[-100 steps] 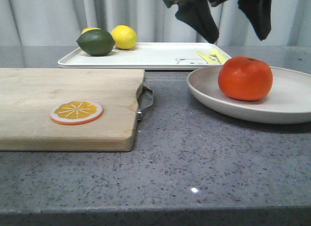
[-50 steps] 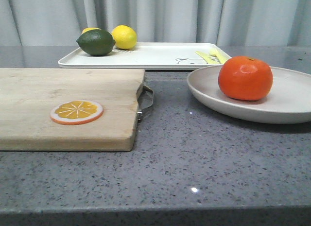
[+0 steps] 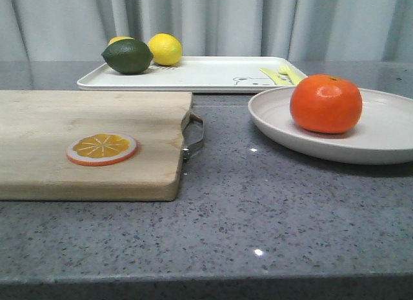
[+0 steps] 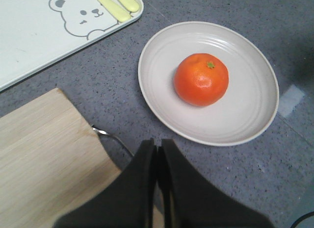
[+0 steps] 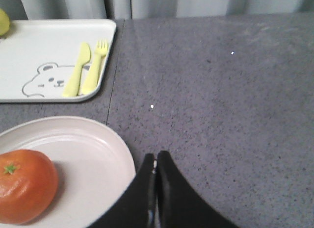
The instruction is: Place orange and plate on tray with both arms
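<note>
The orange (image 3: 326, 103) sits on the off-white plate (image 3: 387, 135) at the right of the grey counter. The white tray (image 3: 206, 73) with the bear drawing lies behind it. In the left wrist view the orange (image 4: 201, 79) rests on the plate (image 4: 245, 125), with the tray corner (image 4: 44, 37) beyond. My left gripper (image 4: 158, 144) is shut and empty, high above the counter between board and plate. My right gripper (image 5: 156, 158) is shut and empty, above the plate's edge (image 5: 113, 154); the orange (image 5: 24, 186) and tray (image 5: 54, 51) show there too. Neither gripper shows in the front view.
A wooden cutting board (image 3: 84, 142) with a metal handle (image 3: 195, 135) lies at the left, an orange slice disc (image 3: 102, 148) on it. A green lime (image 3: 127, 57) and yellow lemons (image 3: 165, 49) sit on the tray's far left end.
The dark gripper fingers seen at the top of the front view one second ago have risen out of that view. The orange and plate have not moved.
</note>
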`<action>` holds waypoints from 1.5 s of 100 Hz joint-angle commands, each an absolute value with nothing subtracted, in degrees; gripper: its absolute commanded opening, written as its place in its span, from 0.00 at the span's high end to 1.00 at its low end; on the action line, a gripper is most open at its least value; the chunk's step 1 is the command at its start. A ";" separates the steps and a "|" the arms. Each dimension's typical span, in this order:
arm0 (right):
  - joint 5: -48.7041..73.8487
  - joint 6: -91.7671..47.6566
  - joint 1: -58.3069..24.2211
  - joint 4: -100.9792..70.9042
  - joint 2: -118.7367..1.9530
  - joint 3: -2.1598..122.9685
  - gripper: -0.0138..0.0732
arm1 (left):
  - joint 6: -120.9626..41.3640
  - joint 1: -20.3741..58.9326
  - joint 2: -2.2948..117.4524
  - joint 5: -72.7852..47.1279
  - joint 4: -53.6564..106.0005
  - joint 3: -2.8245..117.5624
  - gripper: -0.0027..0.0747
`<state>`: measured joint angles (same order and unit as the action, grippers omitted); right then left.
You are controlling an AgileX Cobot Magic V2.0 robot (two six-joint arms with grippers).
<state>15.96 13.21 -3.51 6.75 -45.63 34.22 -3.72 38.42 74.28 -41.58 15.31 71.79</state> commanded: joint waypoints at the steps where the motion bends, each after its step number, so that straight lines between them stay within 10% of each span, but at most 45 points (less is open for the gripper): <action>1: 18.25 13.45 -4.69 7.37 -49.16 39.67 0.90 | -3.85 38.24 67.71 -36.93 14.84 68.92 0.99; 37: 35.35 13.45 -6.28 2.25 -63.91 51.72 0.37 | -3.85 38.24 53.05 -33.65 15.37 55.94 0.99; 118: 47.15 13.45 -6.28 -5.80 -83.22 61.76 0.39 | -3.85 38.24 51.38 -33.16 15.37 54.70 0.99; 150: 47.25 13.45 -6.09 -5.85 -83.26 61.76 0.81 | -3.85 38.24 51.38 -33.16 15.37 54.70 0.99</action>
